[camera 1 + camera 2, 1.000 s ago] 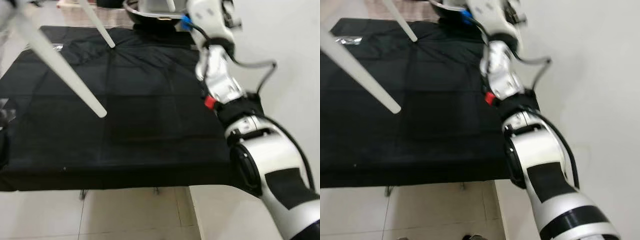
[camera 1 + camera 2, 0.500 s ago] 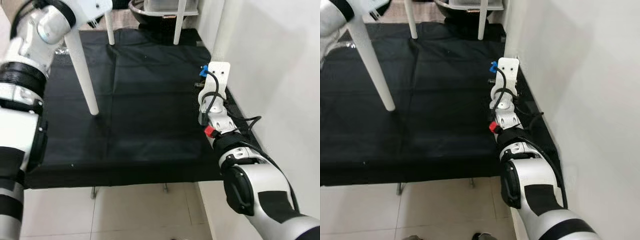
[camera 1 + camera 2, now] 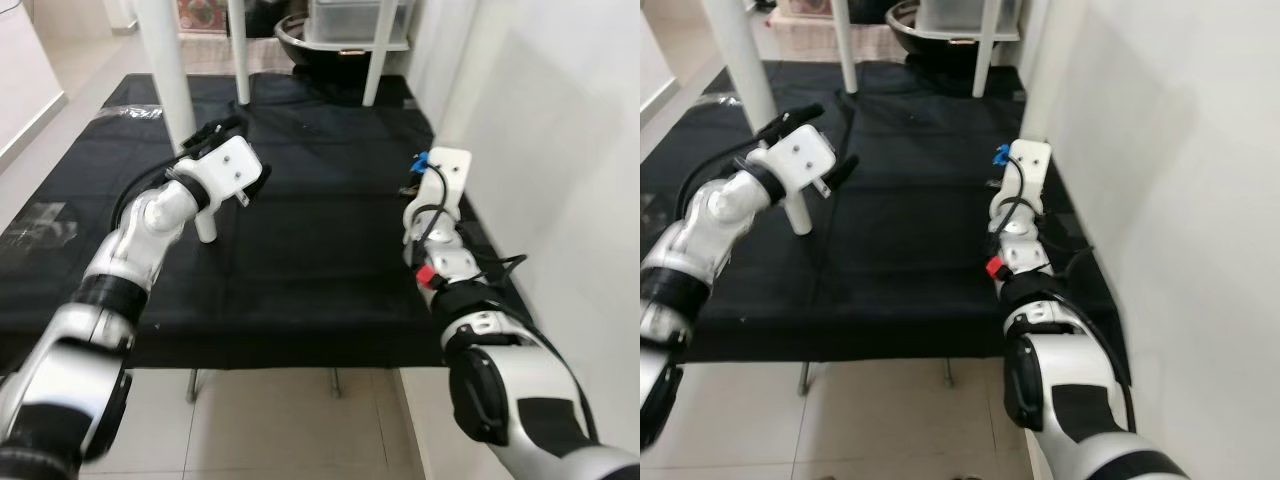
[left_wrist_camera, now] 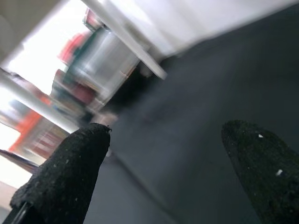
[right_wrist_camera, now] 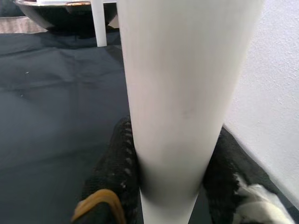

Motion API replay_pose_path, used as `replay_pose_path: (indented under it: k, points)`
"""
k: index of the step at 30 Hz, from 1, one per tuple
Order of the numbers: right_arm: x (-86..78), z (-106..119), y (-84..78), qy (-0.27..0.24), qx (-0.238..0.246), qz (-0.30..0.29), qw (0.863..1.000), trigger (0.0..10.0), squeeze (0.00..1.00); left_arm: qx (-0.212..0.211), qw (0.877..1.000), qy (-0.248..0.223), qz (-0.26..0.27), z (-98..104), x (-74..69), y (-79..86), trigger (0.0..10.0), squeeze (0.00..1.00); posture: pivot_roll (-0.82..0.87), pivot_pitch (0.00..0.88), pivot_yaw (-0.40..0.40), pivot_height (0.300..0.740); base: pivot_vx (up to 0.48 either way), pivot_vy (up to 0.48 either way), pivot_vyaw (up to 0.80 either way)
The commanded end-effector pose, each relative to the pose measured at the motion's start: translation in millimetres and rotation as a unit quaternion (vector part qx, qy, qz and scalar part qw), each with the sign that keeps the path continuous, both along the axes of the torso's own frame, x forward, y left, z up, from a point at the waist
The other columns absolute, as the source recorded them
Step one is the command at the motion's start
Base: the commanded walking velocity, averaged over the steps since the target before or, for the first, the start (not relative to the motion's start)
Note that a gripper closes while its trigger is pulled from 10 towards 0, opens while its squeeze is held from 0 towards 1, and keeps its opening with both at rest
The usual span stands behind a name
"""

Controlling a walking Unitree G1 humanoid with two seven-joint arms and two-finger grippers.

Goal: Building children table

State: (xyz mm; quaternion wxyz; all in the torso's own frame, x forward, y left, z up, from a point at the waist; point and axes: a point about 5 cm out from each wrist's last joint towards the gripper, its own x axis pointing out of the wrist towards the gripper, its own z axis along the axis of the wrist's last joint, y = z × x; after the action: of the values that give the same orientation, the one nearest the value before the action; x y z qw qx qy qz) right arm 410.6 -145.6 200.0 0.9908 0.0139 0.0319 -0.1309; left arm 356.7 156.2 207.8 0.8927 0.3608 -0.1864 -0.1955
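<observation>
Released, left pincer (image 4: 163,177) gapes; right pincer (image 5: 168,186) grips table leg (image 5: 180,93).

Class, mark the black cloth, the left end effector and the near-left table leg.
black cloth (image 3: 320,260), left eye view, bare middle.
left end effector (image 4: 163,172), left wrist view, between fingertips.
near-left table leg (image 3: 170,80), left eye view, mid-shaft.

No text, label, brand, number or sign can be read in any view. The coloured packages far off in the left wrist view are too blurred to make out any lettering.
</observation>
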Motion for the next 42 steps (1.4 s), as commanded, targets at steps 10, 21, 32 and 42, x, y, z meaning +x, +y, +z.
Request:
replay_pose_path:
  k: [10,21,32,42]
  points:
    - [-8.6,-16.9,8.3,0.013,0.011,0.035,0.999,10.0,1.00,-0.063,0.998,0.029,0.011,-21.0,-34.0,-10.6,10.0,0.00,0.17,0.102,-0.059,0.740,0.000,0.000,0.00]
    - [-62.3,-16.4,2.1,-0.088,0.025,0.144,0.985,10.0,0.00,-0.122,0.988,0.083,0.055,-48.0,-89.0,-9.6,10.0,0.00,0.13,0.082,-0.057,0.740,0.000,0.000,0.00]
    - [-138.7,-70.0,15.3,-0.053,0.031,0.202,0.977,10.0,0.00,-0.212,0.955,0.181,0.103,-85.2,-136.1,-19.7,10.0,0.00,0.10,0.054,-0.036,0.740,0.000,0.000,0.00]
    - [-158.6,-80.6,25.2,-0.010,-0.003,0.242,0.970,10.0,0.00,-0.234,0.940,0.218,0.120,-94.8,-140.8,-30.1,10.0,0.00,0.03,0.025,-0.042,0.740,0.000,0.000,-0.39]
